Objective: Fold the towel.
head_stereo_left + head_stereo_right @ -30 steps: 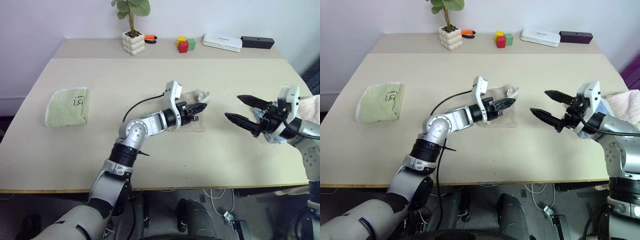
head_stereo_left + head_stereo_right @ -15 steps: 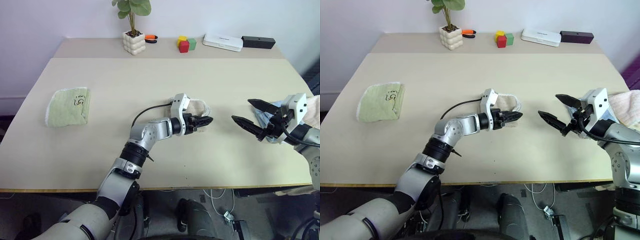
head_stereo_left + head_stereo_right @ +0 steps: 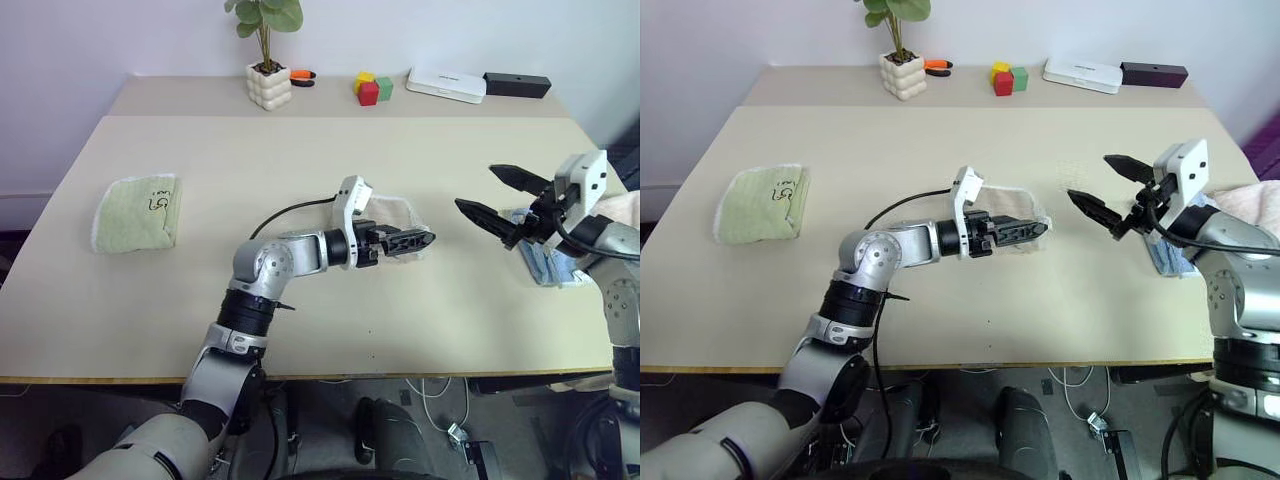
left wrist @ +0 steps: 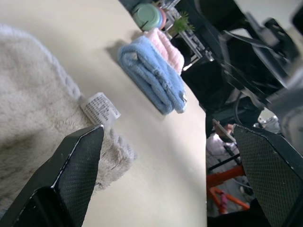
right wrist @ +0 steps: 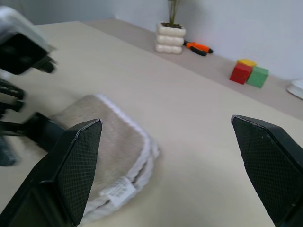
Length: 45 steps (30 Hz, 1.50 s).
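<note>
The beige towel [image 3: 398, 214] lies folded in a small stack at mid-table, its white corded edge and a white label [image 4: 100, 108] facing right. My left gripper [image 3: 408, 242] lies level over the towel's near right edge, pointing right. It is open, with nothing between its fingers [image 4: 75, 165]. The towel [image 4: 28, 109] spreads under one finger in the left wrist view. Further right, my right gripper [image 3: 474, 186] hovers above the table, open and empty, pointing left toward the towel [image 5: 109, 142].
A folded light green towel [image 3: 135, 213] rests at the left. A folded light blue towel [image 3: 548, 265] and a pink one [image 3: 625, 210] sit at the right edge, behind my right gripper. Along the back are a potted plant [image 3: 268, 85], coloured blocks [image 3: 370, 88], a white box [image 3: 445, 83] and a black box [image 3: 515, 84].
My left gripper carried the towel's edge to the right, then opened and let it go. My right gripper rose and moved a little toward the table's far side.
</note>
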{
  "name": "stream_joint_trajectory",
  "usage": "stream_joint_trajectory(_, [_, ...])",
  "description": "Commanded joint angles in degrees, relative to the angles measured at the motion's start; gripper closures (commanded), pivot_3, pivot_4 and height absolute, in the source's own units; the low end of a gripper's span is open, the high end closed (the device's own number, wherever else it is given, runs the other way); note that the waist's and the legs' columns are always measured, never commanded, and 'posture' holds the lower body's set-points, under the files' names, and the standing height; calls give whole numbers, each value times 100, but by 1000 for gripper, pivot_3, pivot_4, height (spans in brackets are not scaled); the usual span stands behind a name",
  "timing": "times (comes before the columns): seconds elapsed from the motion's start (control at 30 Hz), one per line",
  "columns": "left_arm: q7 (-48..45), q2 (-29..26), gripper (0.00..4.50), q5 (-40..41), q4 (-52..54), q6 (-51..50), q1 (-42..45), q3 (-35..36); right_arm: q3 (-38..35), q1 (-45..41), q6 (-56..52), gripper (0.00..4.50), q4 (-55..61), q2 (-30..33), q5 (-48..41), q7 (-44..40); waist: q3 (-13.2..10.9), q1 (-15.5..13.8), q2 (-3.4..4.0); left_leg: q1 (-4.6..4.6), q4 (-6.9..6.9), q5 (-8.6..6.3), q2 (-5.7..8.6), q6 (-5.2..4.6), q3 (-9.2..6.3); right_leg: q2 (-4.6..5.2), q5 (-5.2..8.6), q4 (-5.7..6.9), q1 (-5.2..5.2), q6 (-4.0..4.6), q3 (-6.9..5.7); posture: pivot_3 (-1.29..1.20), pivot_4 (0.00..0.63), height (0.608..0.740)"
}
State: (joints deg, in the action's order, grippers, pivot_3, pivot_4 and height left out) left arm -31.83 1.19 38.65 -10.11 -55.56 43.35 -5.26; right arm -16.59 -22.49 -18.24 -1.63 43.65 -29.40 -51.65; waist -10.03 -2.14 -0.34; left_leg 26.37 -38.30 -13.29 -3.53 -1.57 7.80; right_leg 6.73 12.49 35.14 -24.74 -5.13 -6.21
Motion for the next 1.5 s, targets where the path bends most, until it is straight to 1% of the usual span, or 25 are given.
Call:
stream_joint_trajectory(0.03, [-231,-31,49,-58,452,99,-84,-226,16,-304,231,0,-172,-37,80,-45,0,-2,1,0,0,0,0,1,0,0,0,1,0,0,0,0,150,740])
stream_joint_trajectory(0.1, [-274,-76,49,-120,532,181,-103,-265,54,-405,269,0,-268,-54,103,-64,0,-2,2,0,0,2,0,3,-1,-1,-1,4,0,-2,-1,0,150,740])
stream_joint_trajectory(0.13, [-267,-77,49,-42,552,204,-79,-114,69,-491,294,0,-340,-86,129,-30,0,2,2,0,0,3,0,4,0,-1,-2,4,-1,-3,-1,0,150,740])
stream_joint_trajectory(0.27, [192,-53,49,-12,262,935,179,816,42,-921,-203,0,-552,-522,11,682,0,28,2,-2,-1,6,-3,10,0,-3,-3,9,-2,-4,-1,0,150,740])
stream_joint_trajectory(0.37, [568,-30,49,-107,88,1364,297,1232,212,-791,-254,0,-199,-798,72,883,0,27,3,-3,1,8,-4,12,-5,-4,-3,15,-2,-5,-7,0,150,740])
stream_joint_trajectory(0.4, [739,-9,49,-109,24,1556,324,1421,215,-750,-313,0,-14,-958,35,1068,1,23,3,-2,2,8,-4,13,-5,-4,-3,16,-2,-5,-8,0,150,740])
stream_joint_trajectory(0.43, [859,-3,568,-140,15,1759,306,1551,132,-786,-489,264,196,-1260,-110,1505,1,19,3,-2,4,10,-4,15,-5,-4,-4,18,-1,-6,-9,0,150,740])
stream_joint_trajectory(0.47, [1016,19,802,-243,-15,1962,270,1611,147,-805,-573,568,448,-1561,-92,1960,1,19,3,-2,4,26,-4,42,-4,-4,-4,20,-2,-6,-9,0,150,740])
stream_joint_trajectory(0.5, [1109,46,1253,-322,-42,2109,237,1628,184,-818,-603,898,658,-1802,-1,2340,1,17,3,-2,5,29,-4,46,-4,-4,-4,21,-2,-6,-11,0,150,740])
stream_joint_trajectory(0.53, [1153,86,1765,-445,-69,2270,190,1563,229,-847,-580,1394,816,-2077,231,2847,0,16,4,-1,5,30,-4,49,-3,-4,-4,24,-2,-7,-13,0,150,740])
stream_joint_trajectory(0.57, [1187,133,2203,-544,-99,2408,157,1502,235,-865,-624,1823,939,-2337,328,3259,1,-1,3,-1,5,31,-3,50,-1,-4,-4,27,-3,-7,-13,0,150,740])
stream_joint_trajectory(0.6, [1231,200,2753,-579,-123,2484,138,1479,213,-880,-721,2381,1051,-2596,304,3602,1,-17,3,1,4,32,-2,51,3,-4,-4,29,-2,-7,-16,0,150,740])
stream_joint_trajectory(0.67, [1338,368,3787,-517,-187,2464,141,1511,298,-857,-871,3401,1271,-2967,329,4043,1,-27,3,5,-1,33,-1,51,1,-4,-4,28,2,-7,-20,0,150,740])
stream_joint_trajectory(0.7, [1343,423,4249,-607,-255,2529,148,1428,467,-801,-873,3839,1343,-3113,501,4222,1,-22,3,6,-1,34,0,49,0,-3,-4,27,4,-6,-21,0,150,740])
stream_joint_trajectory(0.73, [1360,491,4500,-656,-330,2556,168,1376,629,-734,-868,4454,1380,-3260,642,4362,1,-11,3,6,-2,34,1,47,0,-3,-4,23,5,-6,-21,0,150,740])
stream_joint_trajectory(0.9, [1447,704,4500,-913,-661,2703,238,1183,1034,-603,-781,4488,1133,-3689,1265,4995,2,31,4,3,4,34,1,45,-2,-6,-4,26,4,-7,-21,0,150,740])
stream_joint_trajectory(1.0, [1652,835,4500,-1162,-1006,2706,208,1029,1656,-403,-953,4488,862,-3801,1700,5025,3,71,5,3,5,34,0,45,-2,-7,-3,28,2,-7,-21,0,150,740])
stream_joint_trajectory(1.03, [1688,848,4500,-1256,-1147,2720,183,978,1756,-319,-968,4488,786,-3851,1783,5052,3,95,5,2,5,34,1,45,-2,-7,-3,29,3,-7,-21,0,150,740])
stream_joint_trajectory(1.13, [1685,867,4500,-1342,-1573,2866,185,1057,1664,-225,-979,4488,400,-3985,1877,5192,3,160,5,3,8,34,1,44,-5,-7,-2,29,3,-9,-23,0,150,740])
stream_joint_trajectory(1.23, [1614,795,4500,-1540,-2092,3144,288,1032,1589,-371,-622,4488,-170,-4040,1946,5126,3,186,5,2,8,34,0,44,-5,-7,-2,30,3,-9,-23,0,150,740])
stream_joint_trajectory(1.37, [1619,660,4500,-1840,-2862,3624,417,1048,1566,-503,-110,4488,-878,-3883,2258,5137,4,188,4,-1,7,30,0,37,-6,-8,-2,31,6,-9,-23,0,150,740])
stream_joint_trajectory(1.5, [1610,484,4500,-1874,-3037,3861,409,1205,1380,-434,128,4488,-1055,-3729,2369,5224,6,189,5,-5,7,25,0,29,-7,-7,-1,31,11,-9,-23,0,150,740])
